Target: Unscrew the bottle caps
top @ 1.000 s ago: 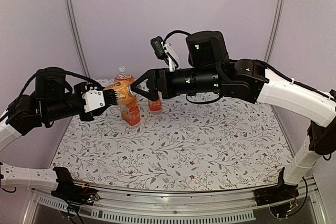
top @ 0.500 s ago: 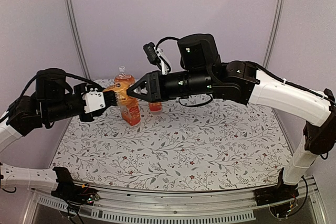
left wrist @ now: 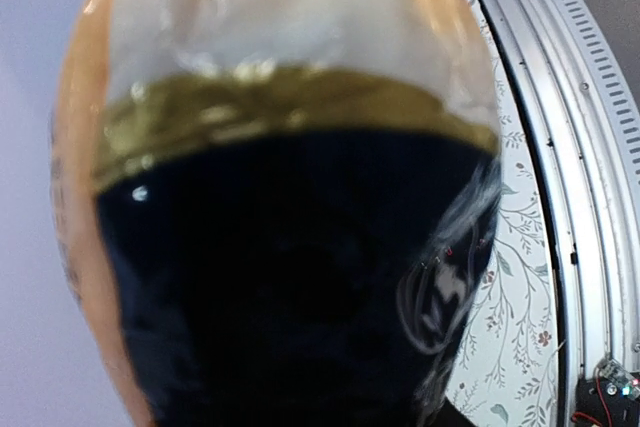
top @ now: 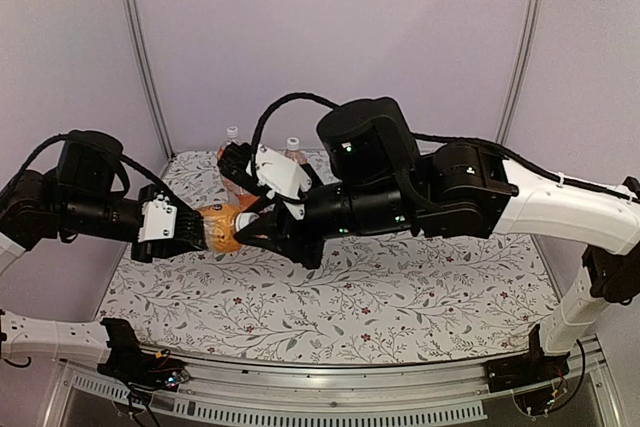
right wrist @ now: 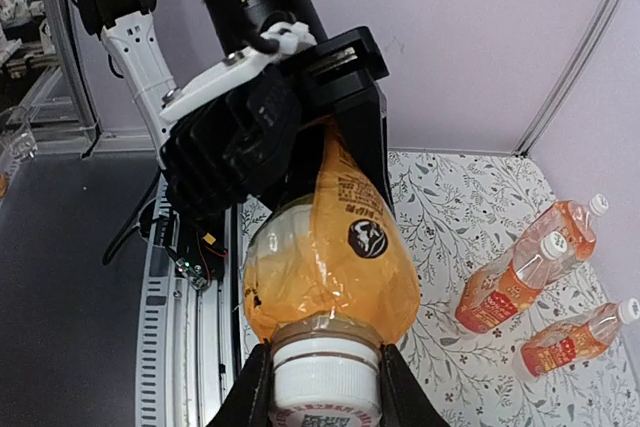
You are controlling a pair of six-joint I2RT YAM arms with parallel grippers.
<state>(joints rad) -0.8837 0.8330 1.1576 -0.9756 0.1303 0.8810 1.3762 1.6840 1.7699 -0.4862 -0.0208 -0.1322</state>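
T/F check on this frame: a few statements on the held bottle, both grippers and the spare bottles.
1. The left gripper holds a bottle off the table. True.
2. That bottle's cap is already off. False: it sits on the neck.
3. The right gripper has a finger on each side of the cap. True.
4. The held bottle stands upright. False: it lies roughly level between the two grippers.
5. The right wrist view shows only one spare. False: three other bottles, all capped.
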